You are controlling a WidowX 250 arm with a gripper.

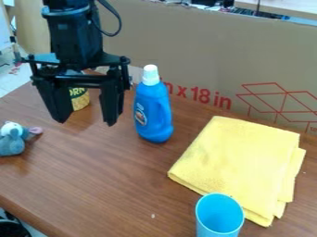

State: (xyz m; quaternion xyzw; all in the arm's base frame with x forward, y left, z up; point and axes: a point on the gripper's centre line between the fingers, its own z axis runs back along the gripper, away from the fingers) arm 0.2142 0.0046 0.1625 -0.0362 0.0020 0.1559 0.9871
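Observation:
My black gripper (pixel 85 121) hangs over the back left part of the table, its two fingers spread apart with nothing held between them. Partly hidden behind it stands a yellow and green can (pixel 79 98). Just right of the gripper, a blue bottle (pixel 153 109) with a white cap is upright, apart from the fingers. A folded yellow cloth (pixel 241 162) lies flat on the right side. At the cloth's front edge is a light blue cup (pixel 220 217), its opening facing up. A grey-blue plush toy (pixel 12 139) rests at the left.
The brown wooden table (pixel 111 185) carries all these things. A large cardboard panel (pixel 204 51) with red print stands along the table's back edge. The table's front left edge runs down across the lower left corner, with a dark round object (pixel 12 229) below it.

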